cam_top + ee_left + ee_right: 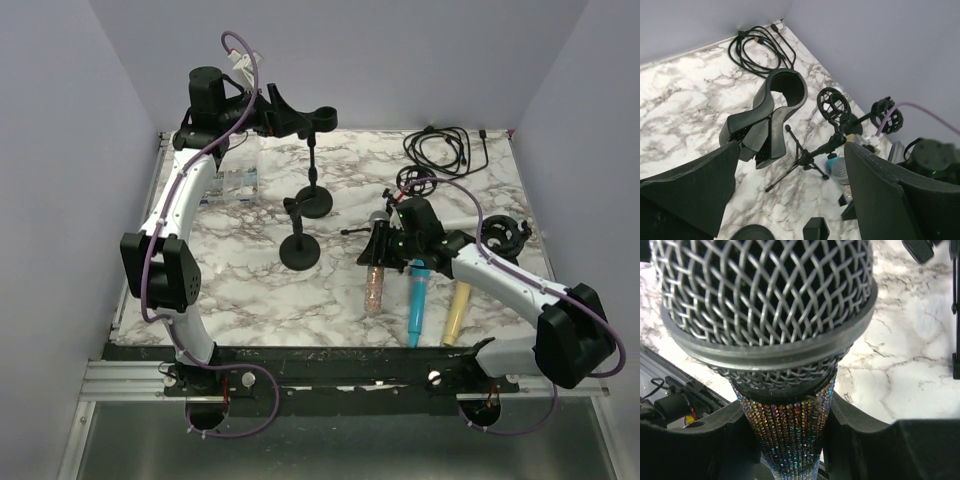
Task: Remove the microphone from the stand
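The black stand point(313, 170) rises from a round base at the back middle of the table. Its clip point(322, 118) on top holds nothing. My left gripper point(283, 108) hangs just left of that clip. In the left wrist view the empty clip point(772, 107) lies ahead of my left gripper point(790, 165), whose fingers point(875, 185) stand wide apart, open. My right gripper point(385, 250) is shut on the glittery microphone point(375, 288), which points toward the near edge. The microphone's mesh head point(765, 300) fills the right wrist view, its sparkly shaft clamped between the fingers point(860, 435).
A second round-based stand point(299, 252) is near the middle. A blue microphone point(416, 300) and a yellow one point(457, 310) lie beside the held one. Black cables point(440, 148) coil at back right, a shock mount point(507, 233) at right, a small tripod point(805, 160) left of them both.
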You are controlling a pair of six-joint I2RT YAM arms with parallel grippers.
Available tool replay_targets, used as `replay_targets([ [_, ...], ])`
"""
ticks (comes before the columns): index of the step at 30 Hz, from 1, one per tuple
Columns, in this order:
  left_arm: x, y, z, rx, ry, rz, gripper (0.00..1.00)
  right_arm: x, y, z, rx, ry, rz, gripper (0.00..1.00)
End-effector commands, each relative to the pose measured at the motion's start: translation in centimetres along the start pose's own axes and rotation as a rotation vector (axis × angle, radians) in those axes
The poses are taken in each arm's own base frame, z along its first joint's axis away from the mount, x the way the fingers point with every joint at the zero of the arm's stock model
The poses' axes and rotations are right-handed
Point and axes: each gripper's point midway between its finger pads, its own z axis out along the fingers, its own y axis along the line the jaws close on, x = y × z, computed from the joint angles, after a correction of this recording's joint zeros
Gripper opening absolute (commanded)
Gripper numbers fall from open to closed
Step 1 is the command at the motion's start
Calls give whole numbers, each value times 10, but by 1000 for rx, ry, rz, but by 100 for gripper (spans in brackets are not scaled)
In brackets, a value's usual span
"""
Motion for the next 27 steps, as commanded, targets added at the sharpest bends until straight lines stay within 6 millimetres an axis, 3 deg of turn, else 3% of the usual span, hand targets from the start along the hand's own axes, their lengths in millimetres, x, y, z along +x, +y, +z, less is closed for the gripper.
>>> replay_targets([
  [1,4,19,2,-111,-40,-229,85,12,-14,19,55,25,96,5],
  [13,4,35,0,-264,-88,-317,87,45,-65,32,215,37,168,13],
  [22,11,36,15,-238,-61,-357,87,54,-90,36,299,32,128,32],
  [27,12,35,18,-240,-58,-349,86,58,-94,41,303,39,126,42],
])
